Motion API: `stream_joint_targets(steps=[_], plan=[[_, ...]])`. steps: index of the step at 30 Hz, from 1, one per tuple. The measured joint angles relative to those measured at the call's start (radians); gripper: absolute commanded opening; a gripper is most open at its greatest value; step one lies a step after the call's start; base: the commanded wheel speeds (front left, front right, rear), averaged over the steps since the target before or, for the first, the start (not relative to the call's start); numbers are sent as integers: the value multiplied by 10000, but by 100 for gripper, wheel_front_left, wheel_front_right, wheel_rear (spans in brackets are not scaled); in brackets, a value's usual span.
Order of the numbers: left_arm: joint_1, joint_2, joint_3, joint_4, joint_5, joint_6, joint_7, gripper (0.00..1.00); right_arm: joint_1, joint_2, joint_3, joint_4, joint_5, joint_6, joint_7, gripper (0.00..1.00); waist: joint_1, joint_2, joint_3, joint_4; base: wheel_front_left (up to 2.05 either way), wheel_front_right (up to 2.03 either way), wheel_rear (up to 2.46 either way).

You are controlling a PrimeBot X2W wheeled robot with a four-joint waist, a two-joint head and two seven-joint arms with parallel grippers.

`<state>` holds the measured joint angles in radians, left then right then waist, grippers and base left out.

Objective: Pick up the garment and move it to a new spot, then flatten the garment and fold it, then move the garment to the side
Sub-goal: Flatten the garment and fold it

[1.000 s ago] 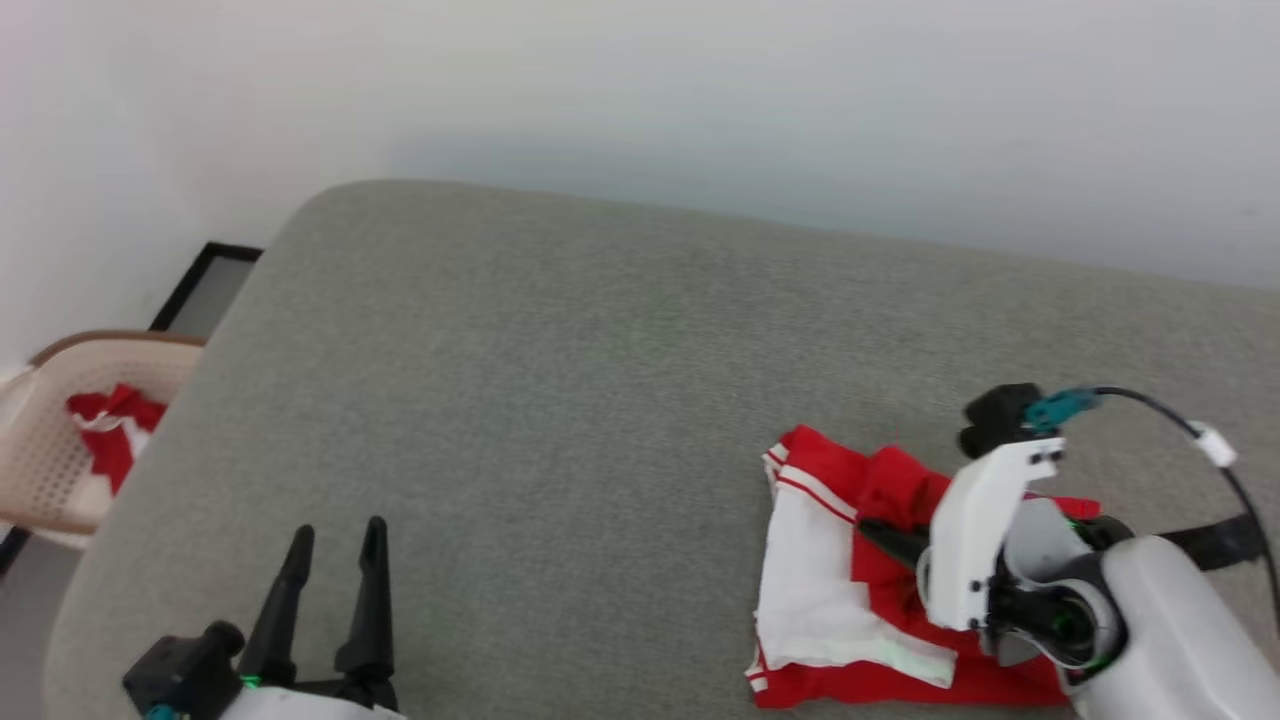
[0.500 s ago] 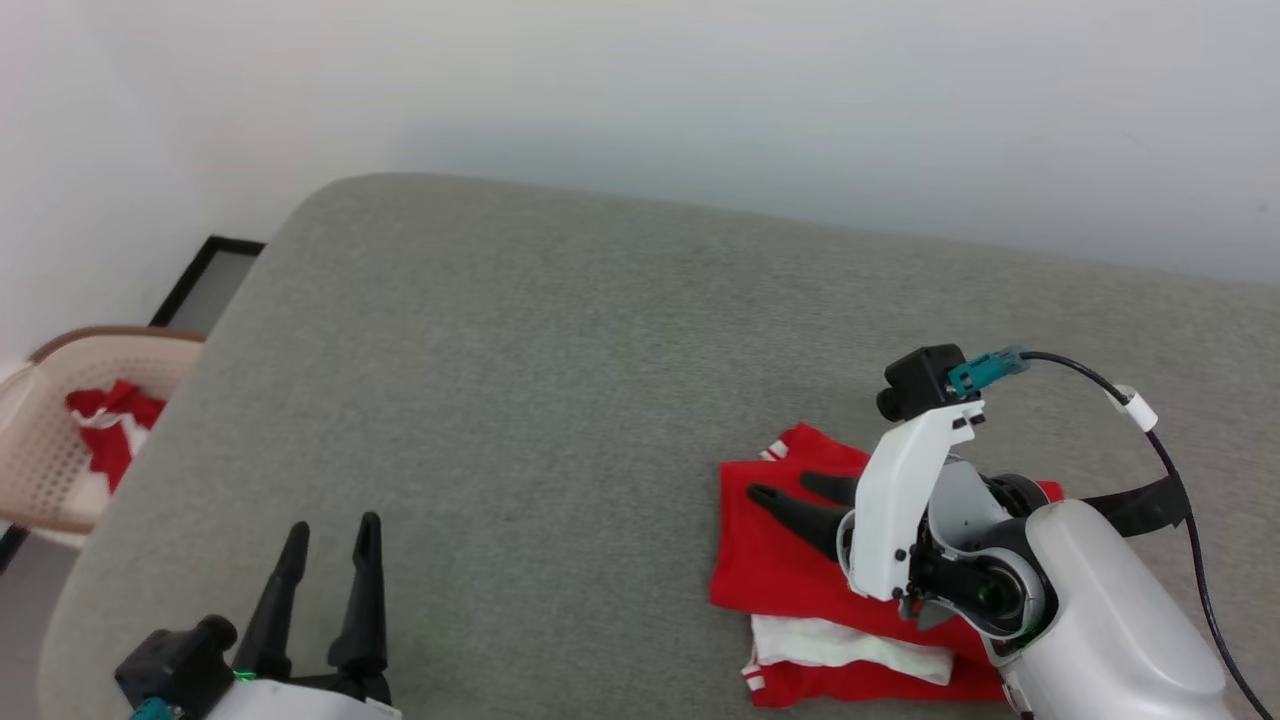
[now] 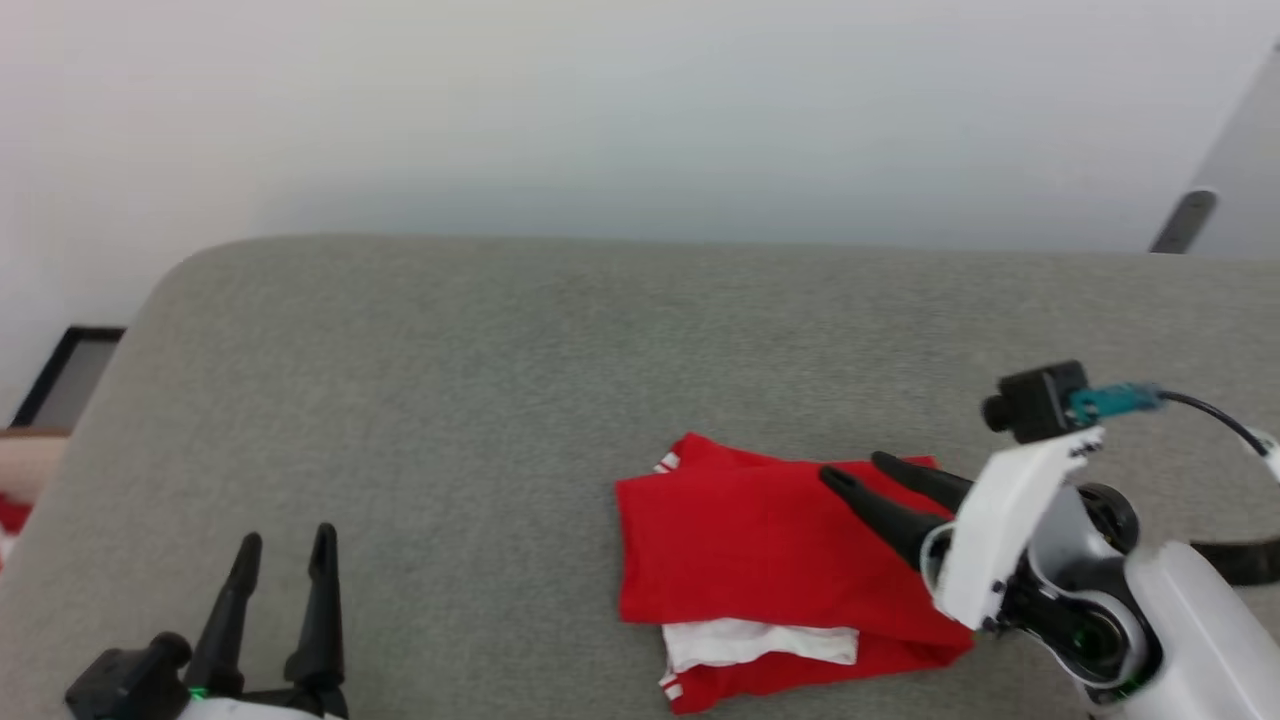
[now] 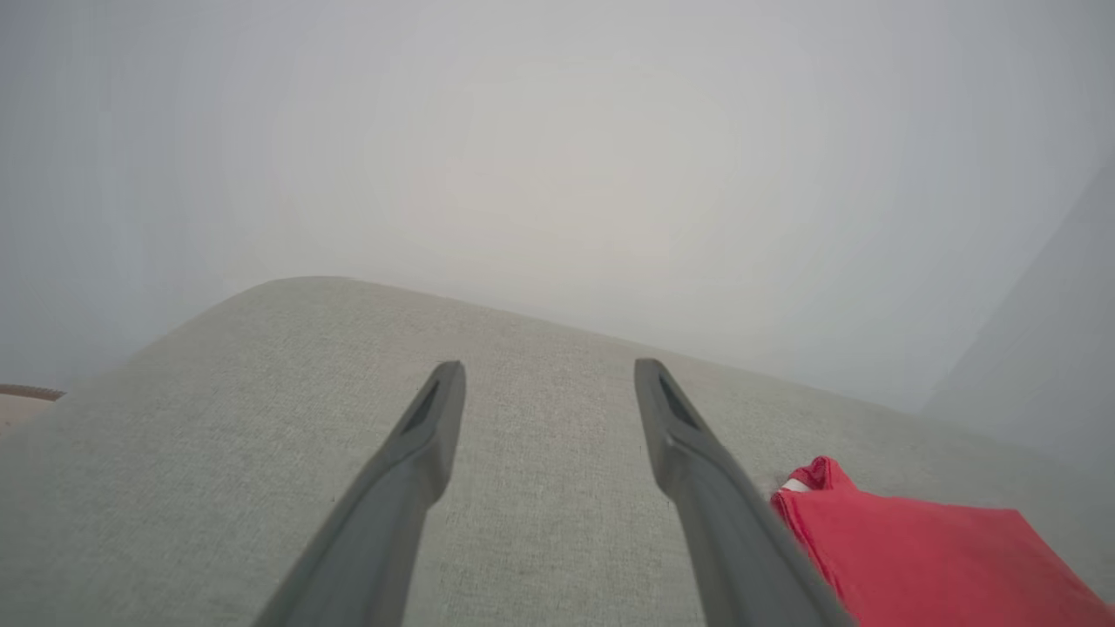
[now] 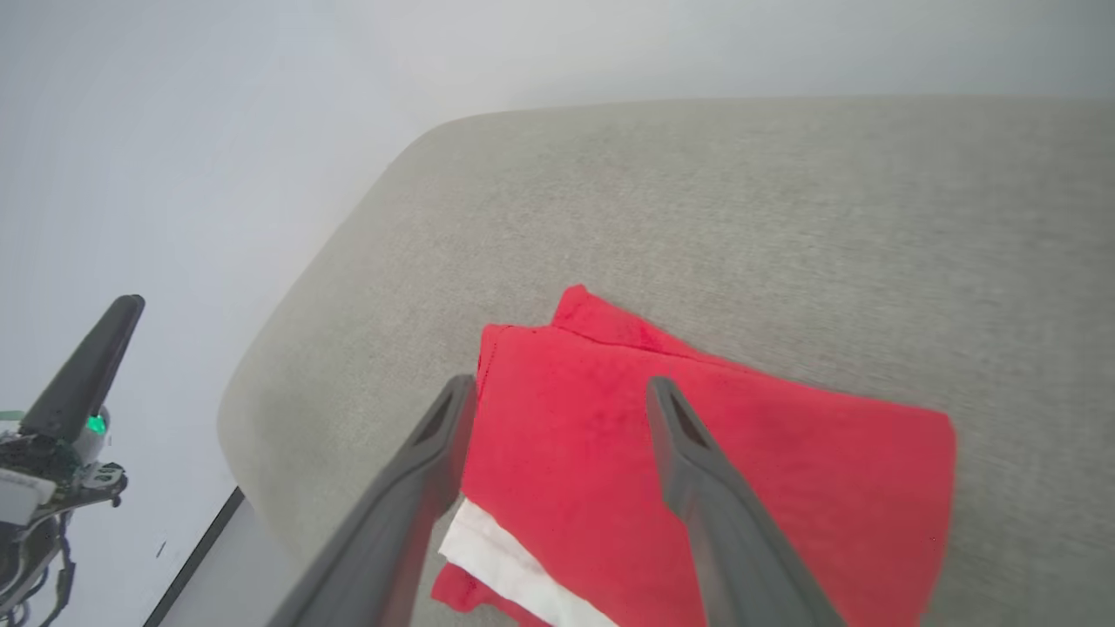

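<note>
The garment (image 3: 760, 545) lies folded into a red rectangle on the grey cushioned surface (image 3: 500, 400), with a white panel showing at its near edge. In the right wrist view the garment (image 5: 784, 470) lies under and between the fingers. My right gripper (image 3: 852, 468) hovers over the garment's right part, open, holding nothing. At the lower left my left gripper (image 3: 283, 543) stands open and empty, well apart from the cloth. In the left wrist view the garment (image 4: 923, 549) shows at the lower right beside the open left gripper (image 4: 549, 370).
A pale wall runs behind the surface. A dark-framed panel (image 3: 65, 370) sits on the floor past the surface's left end. A black cable (image 3: 1215, 420) trails from the right wrist camera. The other arm's gripper (image 5: 83, 374) appears at the left of the right wrist view.
The right gripper let go of the garment and opened; a red layer now lies folded over the white panel. The gripper has drawn back to the right. The head camera turned right.
</note>
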<state>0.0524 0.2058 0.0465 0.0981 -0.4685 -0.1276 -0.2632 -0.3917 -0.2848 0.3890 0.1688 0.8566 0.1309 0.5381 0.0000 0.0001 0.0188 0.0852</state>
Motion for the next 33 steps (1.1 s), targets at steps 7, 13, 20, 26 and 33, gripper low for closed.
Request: stream_joint_targets(steps=[7, 13, 20, 26, 33], plan=[[498, 244, 316, -67, 27, 0, 0, 100, 862, -665, -161, -740, 247, 0, -1509, 100, 0, 0, -251, -782, 0, 0, 0], [926, 359, 573, -54, 184, 0, 0, 100, 1406, -1603, -102, -717, -224, 0, -3122, 100, 0, 0, -415, -1383, 0, 0, 0], [1146, 322, 849, 84, 347, 0, 0, 100, 1825, -2466, 92, -320, -1287, 0, -5265, 100, 0, 0, -594, -1767, 0, 0, 0], [1308, 259, 1189, 92, 564, 0, 0, 100, 2075, -2731, 19, 176, -1870, 0, -6947, 100, 0, 0, -722, -1882, 0, 0, 0], [1430, 174, 1609, 132, 625, 0, 0, 100, 2423, -2677, -326, 579, -2194, 2, -7595, 100, 0, 0, -790, -1791, 0, 0, 0]])
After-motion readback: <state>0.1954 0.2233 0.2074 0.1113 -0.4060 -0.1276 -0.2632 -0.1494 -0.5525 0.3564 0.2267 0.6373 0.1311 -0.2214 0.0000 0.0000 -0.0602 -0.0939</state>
